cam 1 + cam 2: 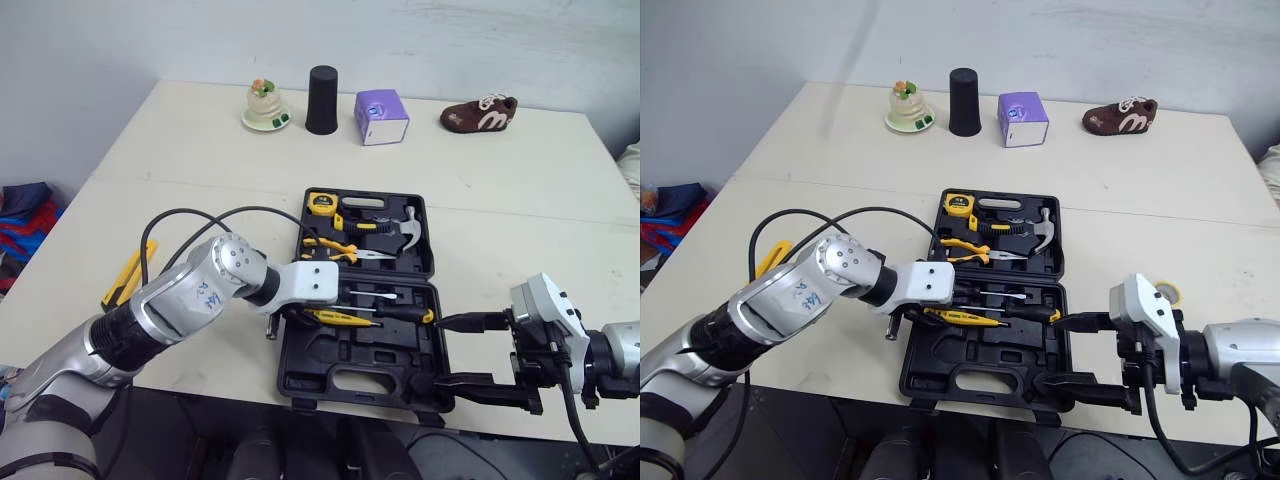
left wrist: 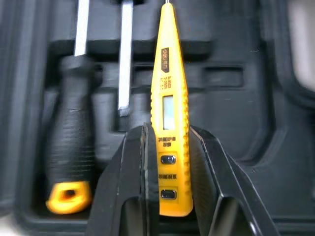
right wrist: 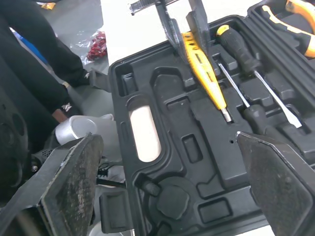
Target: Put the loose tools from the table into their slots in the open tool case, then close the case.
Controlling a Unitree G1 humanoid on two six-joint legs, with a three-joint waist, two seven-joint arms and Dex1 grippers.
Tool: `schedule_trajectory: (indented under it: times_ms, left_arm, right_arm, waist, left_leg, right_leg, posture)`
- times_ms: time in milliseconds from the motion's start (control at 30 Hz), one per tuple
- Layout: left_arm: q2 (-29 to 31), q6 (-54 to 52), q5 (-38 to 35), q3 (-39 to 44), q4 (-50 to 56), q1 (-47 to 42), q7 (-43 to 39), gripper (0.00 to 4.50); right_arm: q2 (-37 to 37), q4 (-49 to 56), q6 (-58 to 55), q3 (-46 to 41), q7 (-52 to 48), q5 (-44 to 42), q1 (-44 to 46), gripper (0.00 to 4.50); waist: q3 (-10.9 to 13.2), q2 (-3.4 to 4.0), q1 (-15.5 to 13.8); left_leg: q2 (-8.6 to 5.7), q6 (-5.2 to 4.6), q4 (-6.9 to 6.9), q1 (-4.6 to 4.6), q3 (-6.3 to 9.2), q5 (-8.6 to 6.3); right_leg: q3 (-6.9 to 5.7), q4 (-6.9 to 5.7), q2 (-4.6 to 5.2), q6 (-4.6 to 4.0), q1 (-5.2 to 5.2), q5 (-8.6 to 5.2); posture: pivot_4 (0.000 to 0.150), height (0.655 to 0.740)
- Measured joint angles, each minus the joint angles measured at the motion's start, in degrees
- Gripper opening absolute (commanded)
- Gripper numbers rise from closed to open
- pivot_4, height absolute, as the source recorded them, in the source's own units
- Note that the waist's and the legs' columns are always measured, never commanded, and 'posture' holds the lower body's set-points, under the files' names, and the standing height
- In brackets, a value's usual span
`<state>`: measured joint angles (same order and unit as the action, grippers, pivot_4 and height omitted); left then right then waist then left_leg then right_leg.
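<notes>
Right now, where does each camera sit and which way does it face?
Left eye view: on the head, facing forward and down at the table and open tool case; both arms show.
Right eye view: the head's other eye, same scene, both arms.
Left wrist view: on the left wrist, along the left claw, shut on the yellow tester pen, into the case.
Right wrist view: on the right wrist, through the open right claw, across the case.
Shared: both wrist views show the pen and screwdrivers.
</notes>
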<state>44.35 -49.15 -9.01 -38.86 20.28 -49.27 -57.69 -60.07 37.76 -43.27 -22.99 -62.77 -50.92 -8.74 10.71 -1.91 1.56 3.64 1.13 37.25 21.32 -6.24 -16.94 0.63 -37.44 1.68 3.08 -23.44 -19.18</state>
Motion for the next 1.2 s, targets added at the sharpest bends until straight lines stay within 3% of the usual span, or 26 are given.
schedule_trajectory:
  times_ms: [200, 467, 533, 633, 800, 900, 1200]
  left_arm:
    - [-0.72, -0.19, 1.35, 0.06, -0.45, -0.08, -2.02, 0.51]
    - [-2.51, -3.13, -0.96, 5.61, 0.07, 2.02, -2.84, 4.21]
    - [-2.13, -1.91, -3.22, 9.74, 0.35, 5.53, -3.32, 4.44]
    - [-5.36, 3.47, -6.53, 16.65, -0.82, 12.07, -2.42, 3.69]
    - [-11.07, 18.63, -7.4, 22.91, -10.56, 19.37, -1.73, 1.28]
    - [-12.86, 21.69, -7.55, 23.14, -13.15, 20.08, -2.72, 0.05]
    - [-13.84, 25.02, -5.37, 20.75, -15.73, 20.13, -4.57, 0.05]
  right_arm:
    - [0.49, 0.01, 0.02, -0.01, 1.06, 0.0, -1.0, 4.5]
    - [0.97, -0.04, 0.55, 0.02, 1.64, -0.02, -0.77, 4.5]
    - [1.03, -0.07, 0.58, 0.01, 1.76, -0.01, -0.79, 4.5]
    - [1.15, -0.18, 0.67, 0.01, 1.96, 0.01, -0.72, 4.5]
    - [1.91, -1.35, 0.78, 0.08, 2.42, 0.29, 0.56, 4.5]
    - [1.91, -1.79, 0.78, 0.1, 2.43, 0.34, 0.89, 4.5]
    - [1.91, -2.16, 0.78, 0.1, 2.34, 1.5, 1.01, 4.5]
  waist:
    - [0.0, 0.0, -0.01]
    - [0.0, 0.0, 0.18]
    - [0.0, 0.0, 0.23]
    - [0.0, 0.0, -0.03]
    - [0.0, -0.02, -0.1]
    - [0.0, -0.01, -0.12]
    - [0.0, -0.01, 0.01]
  left_leg:
    - [0.0, -0.01, 0.01, 0.0, 0.01, 0.02]
    - [0.02, 0.17, 0.01, -0.02, -0.01, 0.13]
    - [0.06, 0.24, -0.03, -0.08, -0.01, 0.17]
    - [0.06, 0.25, 0.04, -0.07, 0.04, 0.18]
    - [-0.03, -0.1, 0.12, -0.08, 0.05, 0.08]
    - [-0.04, -0.14, 0.11, -0.06, 0.06, 0.07]
    - [-0.01, -0.11, 0.04, -0.09, 0.05, 0.09]
  right_leg:
    - [0.01, -0.05, 0.01, 0.0, 0.0, 0.0]
    - [0.03, -0.1, 0.0, 0.0, -0.01, 0.0]
    - [0.03, -0.15, -0.01, -0.03, -0.02, -0.02]
    - [-0.03, -0.22, 0.01, -0.05, 0.0, -0.03]
    - [-0.04, -0.22, 0.1, 0.01, 0.06, 0.07]
    - [-0.05, -0.22, 0.11, 0.01, 0.06, 0.11]
    - [-0.04, -0.22, 0.07, 0.01, 0.05, 0.1]
  posture:
    - [0.15, 0.7383]
    - [0.15, 0.7383]
    - [0.15, 0.7383]
    - [0.15, 0.7383]
    - [0.15, 0.7383]
    - [0.15, 0.7383]
    - [0.15, 0.7383]
